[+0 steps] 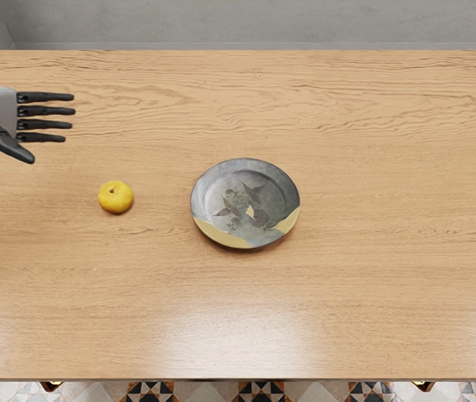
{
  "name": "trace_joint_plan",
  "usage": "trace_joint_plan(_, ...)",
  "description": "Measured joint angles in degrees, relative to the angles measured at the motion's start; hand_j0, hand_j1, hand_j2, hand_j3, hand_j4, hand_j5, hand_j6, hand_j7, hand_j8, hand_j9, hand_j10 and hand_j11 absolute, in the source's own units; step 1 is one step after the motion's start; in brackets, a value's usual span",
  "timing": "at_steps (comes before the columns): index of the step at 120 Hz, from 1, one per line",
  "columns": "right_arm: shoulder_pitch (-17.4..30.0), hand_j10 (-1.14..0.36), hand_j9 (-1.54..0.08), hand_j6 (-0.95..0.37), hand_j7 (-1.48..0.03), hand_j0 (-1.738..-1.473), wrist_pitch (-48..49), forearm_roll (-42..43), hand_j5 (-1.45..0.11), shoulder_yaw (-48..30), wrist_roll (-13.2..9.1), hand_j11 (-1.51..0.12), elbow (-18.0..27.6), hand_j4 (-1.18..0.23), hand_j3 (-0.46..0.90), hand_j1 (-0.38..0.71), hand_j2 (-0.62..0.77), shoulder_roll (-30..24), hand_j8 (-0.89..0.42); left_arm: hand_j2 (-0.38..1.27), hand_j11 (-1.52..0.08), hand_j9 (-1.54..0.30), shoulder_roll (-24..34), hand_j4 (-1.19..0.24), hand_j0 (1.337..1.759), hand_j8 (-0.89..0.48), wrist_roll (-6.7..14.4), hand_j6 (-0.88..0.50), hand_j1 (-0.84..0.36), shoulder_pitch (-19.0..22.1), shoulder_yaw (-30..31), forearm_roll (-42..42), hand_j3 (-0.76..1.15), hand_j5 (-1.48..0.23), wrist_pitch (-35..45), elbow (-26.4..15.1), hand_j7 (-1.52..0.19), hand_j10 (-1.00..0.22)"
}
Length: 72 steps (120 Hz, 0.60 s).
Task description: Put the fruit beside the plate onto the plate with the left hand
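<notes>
Left robot hand [13,119] spread, holding nothing; round yellow fruit [116,197] lies near glazed grey plate [281,181].

no readable text, labels or numbers anywhere

The left robot hand [20,121] hovers, fingers apparently spread, near a yellow fruit [116,197] lying beside the plate [207,188].
</notes>
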<state>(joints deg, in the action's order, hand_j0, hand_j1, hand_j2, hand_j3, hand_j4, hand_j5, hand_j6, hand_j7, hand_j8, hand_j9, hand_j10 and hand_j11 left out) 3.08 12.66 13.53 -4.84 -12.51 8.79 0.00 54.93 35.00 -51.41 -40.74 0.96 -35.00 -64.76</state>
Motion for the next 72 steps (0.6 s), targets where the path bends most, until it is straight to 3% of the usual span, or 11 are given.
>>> trace_joint_plan(19, 0.0, -0.02, -0.03, -0.02, -0.03, -1.658, 0.0, 0.0, -0.03, -0.06, -0.01, -0.03, 0.07, -0.02, 0.0, -0.32, 0.0, 0.0, -0.02, 0.0, -0.02, -0.02, -0.42, -0.02, 1.658, -0.02, 0.0, -0.02, 0.33, -0.06, 0.25, -0.39, 0.0, -0.02, -0.04, 0.24, -0.02, -0.02)
trace_joint_plan(32, 0.0, -0.02, -0.03, -0.02, -0.03, -1.658, 0.0, 0.0, -0.03, -0.08, -0.01, -0.03, 0.02, -0.02, 0.0, -0.32, 0.0, 0.0, -0.02, 0.0, -0.02, -0.02, -2.02, -0.02, 1.658, -0.02, 0.0, -0.02, 0.33, -0.96, 1.47, -5.62, 0.0, -0.02, -0.04, 0.23, -0.02, -0.02)
trace_joint_plan(53, 0.0, -0.02, -0.03, -0.02, -0.03, -1.658, 0.0, 0.0, -0.03, -0.09, -0.02, -0.03, 0.0, -0.02, 0.0, -0.32, 0.0, 0.0, -0.02, 0.01, -0.05, -0.05, -8.4, -0.04, 1.658, -0.04, 0.0, -0.04, 0.31, -1.74, 1.89, -23.29, 0.0, -0.05, -0.04, -0.94, -0.05, -0.04)
trace_joint_plan(62, 0.0, -0.02, -0.03, -0.02, -0.03, -1.658, 0.0, 0.0, -0.03, -0.09, -0.03, -0.03, 0.0, -0.02, 0.0, -0.32, 0.0, 0.0, -0.02, 0.01, -0.06, -0.06, -9.24, -0.05, 1.658, -0.05, 0.0, -0.05, 0.29, -2.29, 1.92, -31.06, 0.0, -0.06, 1.07, -4.12, -0.06, -0.05)
trace_joint_plan(72, 0.0, -0.02, -0.03, -0.02, -0.03, -1.658, 0.0, 0.0, -0.03, -0.09, -0.04, -0.03, 0.0, -0.02, 0.0, -0.32, 0.0, 0.0, -0.02, 0.01, -0.07, -0.07, -9.84, -0.06, 1.658, -0.06, 0.0, -0.06, 0.28, -2.09, 2.0, -41.22, 0.0, -0.07, 8.24, -9.59, -0.07, -0.06)
